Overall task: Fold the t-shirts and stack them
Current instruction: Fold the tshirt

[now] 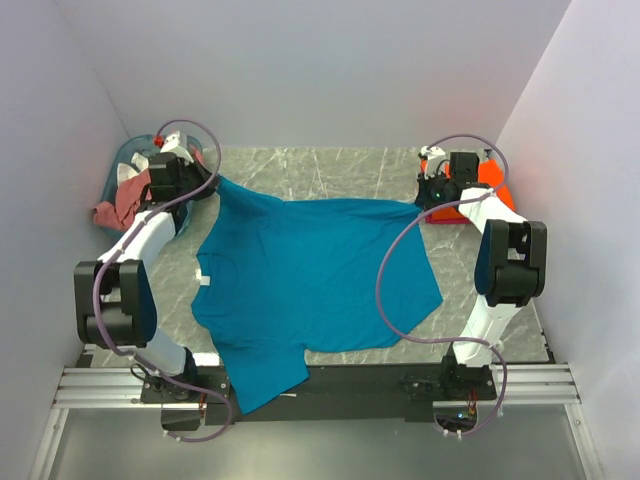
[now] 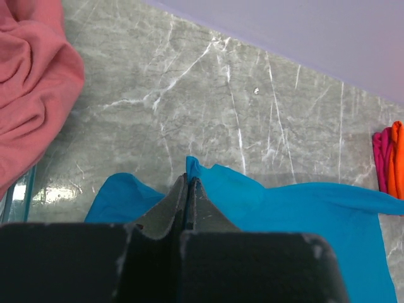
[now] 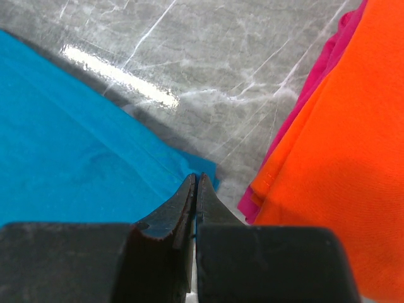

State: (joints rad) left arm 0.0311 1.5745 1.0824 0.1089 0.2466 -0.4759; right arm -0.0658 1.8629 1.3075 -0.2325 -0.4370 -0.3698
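A teal-blue t-shirt lies spread on the marble table, its white neck tag toward the left. My left gripper is shut on the shirt's far-left corner; in the left wrist view a fold of blue cloth sticks up between the closed jaws of that gripper. My right gripper is shut on the far-right corner, and the right wrist view shows it pinching the blue hem. An orange t-shirt lies just right of it. A salmon-pink t-shirt spills from the basket.
A teal plastic basket sits in the far-left corner. Magenta cloth shows under the orange shirt. One blue sleeve hangs over the table's near edge. White walls close in on three sides.
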